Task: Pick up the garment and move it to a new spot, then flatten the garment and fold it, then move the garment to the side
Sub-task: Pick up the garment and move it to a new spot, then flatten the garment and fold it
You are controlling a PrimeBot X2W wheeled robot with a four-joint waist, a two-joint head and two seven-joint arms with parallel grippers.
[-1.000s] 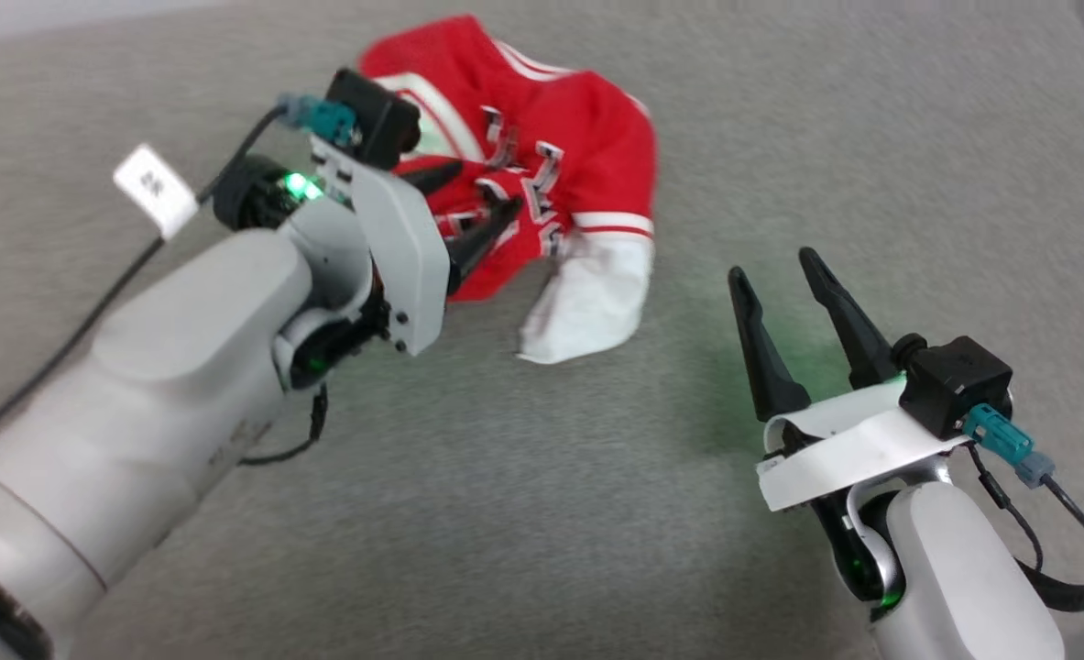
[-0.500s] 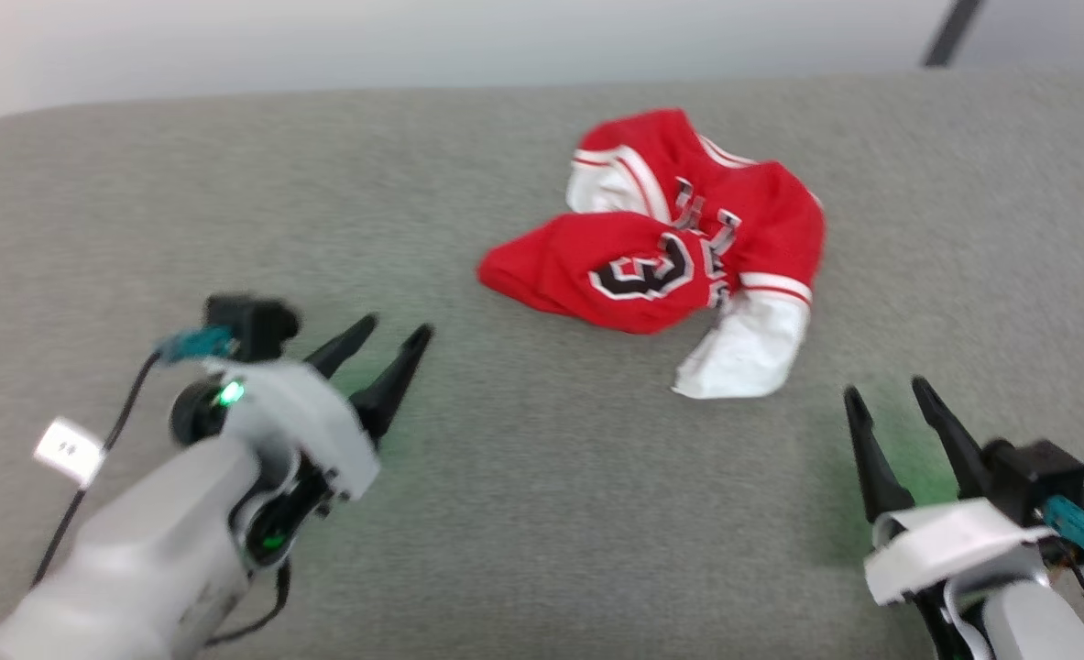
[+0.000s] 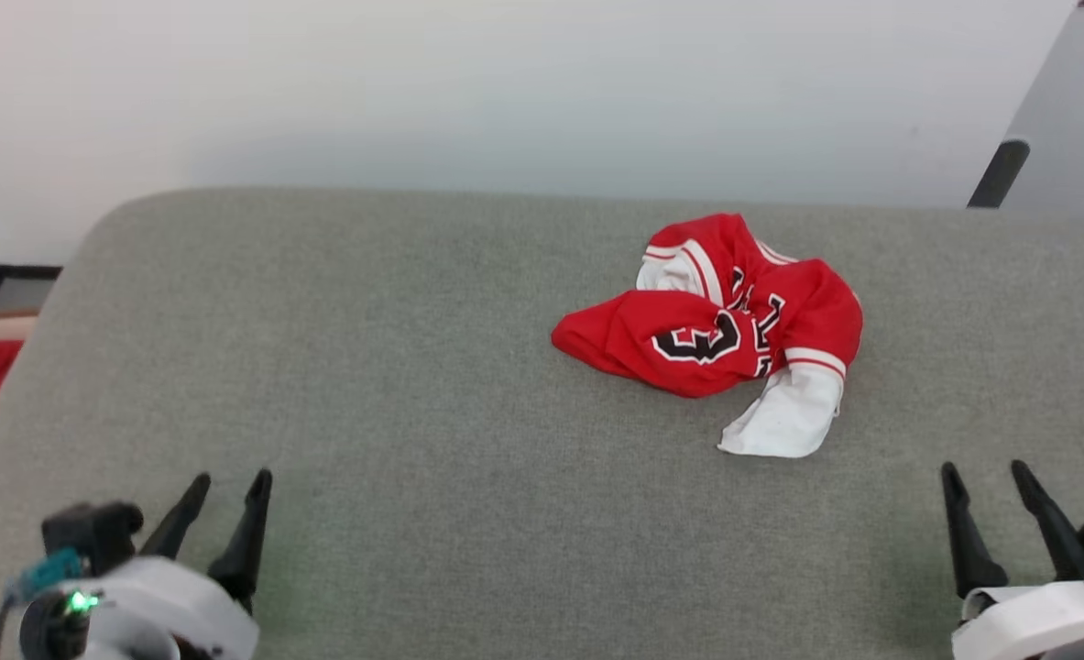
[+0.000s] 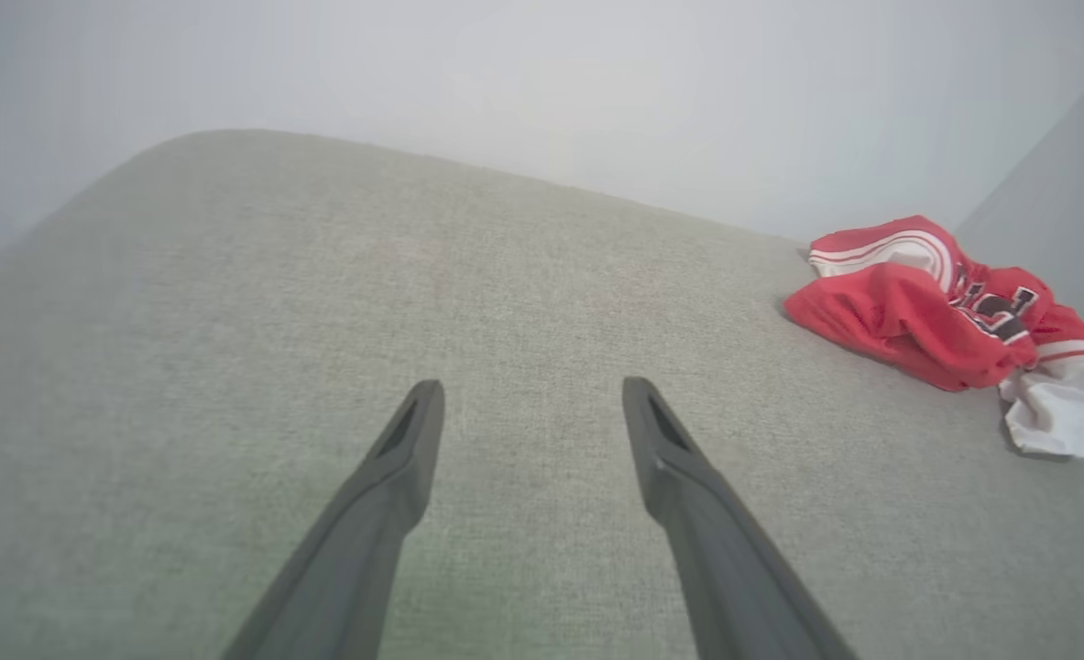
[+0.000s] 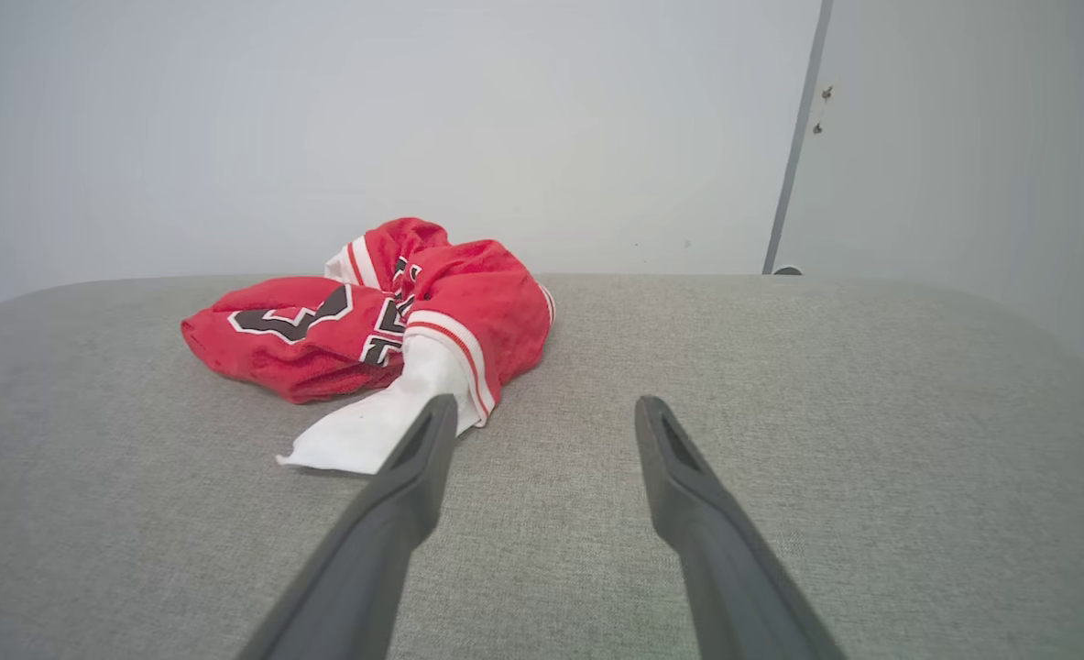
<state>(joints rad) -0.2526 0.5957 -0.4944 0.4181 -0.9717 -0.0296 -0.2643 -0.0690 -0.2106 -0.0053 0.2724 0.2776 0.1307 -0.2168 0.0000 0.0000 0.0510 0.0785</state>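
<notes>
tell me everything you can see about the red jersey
The jersey is red, soft-looking fabric with white short sleeves, red-and-white striped trim and a black, white-edged 3. It lies crumpled in a heap on the grey cushion, right of centre, one white sleeve trailing toward the robot. Only the cushion touches it.

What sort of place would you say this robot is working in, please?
Probably a plain indoor room set up for testing: a grey fabric-covered surface holding one crumpled red jersey, a bare white wall behind it.

Grey cushion (image 3: 367, 440) is lying open at left and bottom. The garment (image 3: 716, 335) is blocking right of centre, seemingly piled up.
</notes>
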